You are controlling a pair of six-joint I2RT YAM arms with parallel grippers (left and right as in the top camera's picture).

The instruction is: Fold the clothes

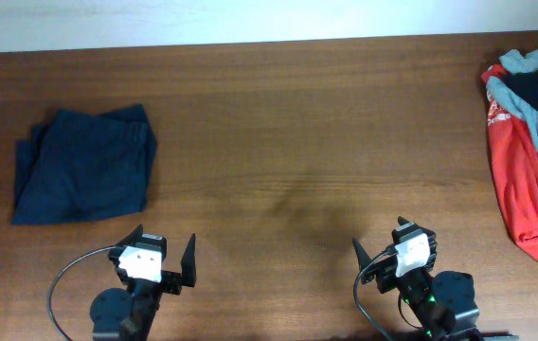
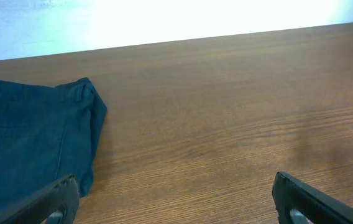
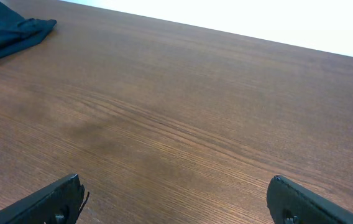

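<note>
Left gripper (image 2: 175, 196): at the near table edge, jaws spread wide, holding nothing.
Right gripper (image 3: 173, 193): at the near edge further right, jaws equally wide, empty.
Brown wood-grain table (image 1: 278, 123): carries all items.
Plain dark navy-blue cloth garment (image 1: 84, 166): compact, roughly rectangular bundle on the table's left side; just beyond the left gripper and slightly to its left, not touching; well apart from the right gripper.
Red garment with white print (image 1: 515, 161): heaped at the far right edge with a light grey-blue garment (image 1: 534, 104).
</note>
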